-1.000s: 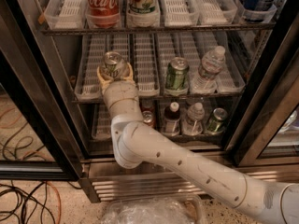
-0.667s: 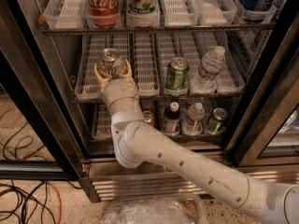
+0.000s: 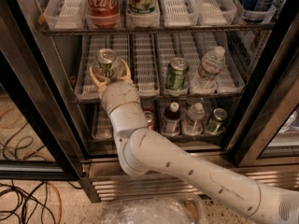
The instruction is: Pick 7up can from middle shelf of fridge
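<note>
Open fridge (image 3: 264, 101), middle shelf (image 3: 145, 66). Upper left of frame: the gripper (image 3: 110, 73) clasps the 7up can (image 3: 105, 59), which stands upright between its fingers, directly beyond the wrist.

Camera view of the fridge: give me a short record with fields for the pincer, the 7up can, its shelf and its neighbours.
pincer: inside the fridge, at the left end of the middle shelf
pincer fingers: one on each side of the 7up can, apparently closed on it
7up can: left lane, silver top facing the camera
same shelf, to the right: darker green can, then water bottle
arm: comes up from the lower right, in front of the bottom shelf
</note>
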`<state>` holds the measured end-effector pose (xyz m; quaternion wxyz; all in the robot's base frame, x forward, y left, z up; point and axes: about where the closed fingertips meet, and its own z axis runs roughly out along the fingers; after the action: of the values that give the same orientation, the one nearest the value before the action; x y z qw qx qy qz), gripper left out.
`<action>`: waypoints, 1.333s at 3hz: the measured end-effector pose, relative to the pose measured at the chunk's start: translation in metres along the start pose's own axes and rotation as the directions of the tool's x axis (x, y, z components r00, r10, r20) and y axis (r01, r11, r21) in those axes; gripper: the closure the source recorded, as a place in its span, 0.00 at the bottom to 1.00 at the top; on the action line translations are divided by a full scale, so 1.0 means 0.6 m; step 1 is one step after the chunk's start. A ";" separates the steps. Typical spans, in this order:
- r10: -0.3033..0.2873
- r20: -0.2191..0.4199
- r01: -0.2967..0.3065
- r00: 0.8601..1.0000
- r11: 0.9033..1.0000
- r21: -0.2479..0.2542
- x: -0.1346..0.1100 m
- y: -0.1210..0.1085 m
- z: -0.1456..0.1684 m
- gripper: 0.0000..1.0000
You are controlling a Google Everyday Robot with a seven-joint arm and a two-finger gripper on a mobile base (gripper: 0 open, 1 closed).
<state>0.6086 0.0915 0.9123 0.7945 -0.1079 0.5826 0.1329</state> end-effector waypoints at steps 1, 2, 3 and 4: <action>0.002 -0.003 -0.002 1.000 1.000 -0.023 -0.006 0.008 -0.018 1.00; 0.000 -0.024 -0.001 1.000 0.999 -0.044 -0.004 0.014 -0.041 1.00; -0.006 -0.042 0.003 0.999 0.998 -0.070 -0.007 0.016 -0.068 1.00; -0.021 -0.067 0.013 0.998 0.993 -0.115 -0.008 0.016 -0.097 1.00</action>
<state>0.5516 0.0814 0.8996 0.7678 -0.1627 0.5998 0.1558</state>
